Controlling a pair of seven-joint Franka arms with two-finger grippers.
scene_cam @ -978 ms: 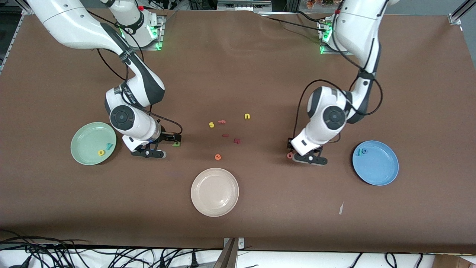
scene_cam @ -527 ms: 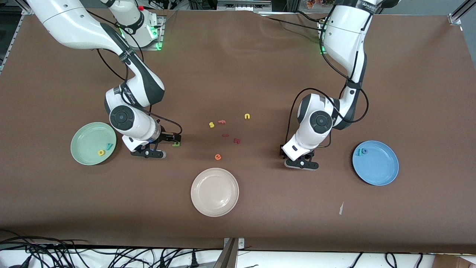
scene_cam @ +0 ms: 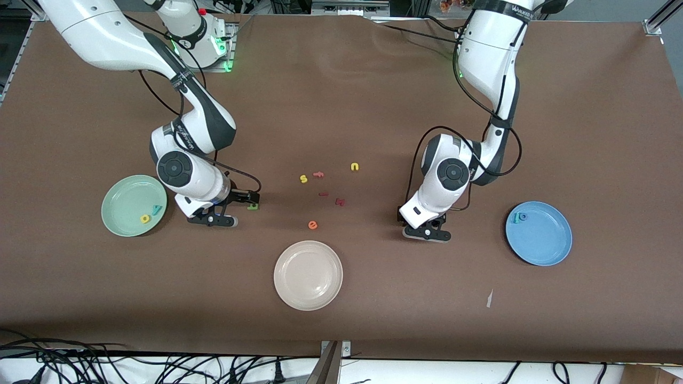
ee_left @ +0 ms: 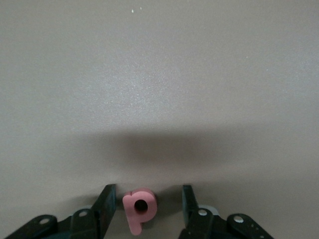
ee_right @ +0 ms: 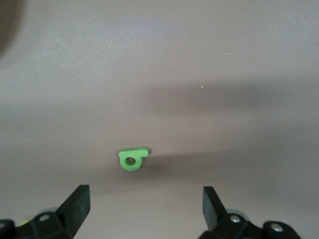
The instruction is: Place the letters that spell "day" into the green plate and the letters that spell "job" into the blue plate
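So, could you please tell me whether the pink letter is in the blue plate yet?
Not yet. The pink letter lies on the table between the left gripper's fingers; the blue plate stands apart.

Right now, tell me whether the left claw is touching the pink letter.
Apart. The left wrist view shows the pink letter lying between the left claw's fingers, with a strip of table visible on each side of it.
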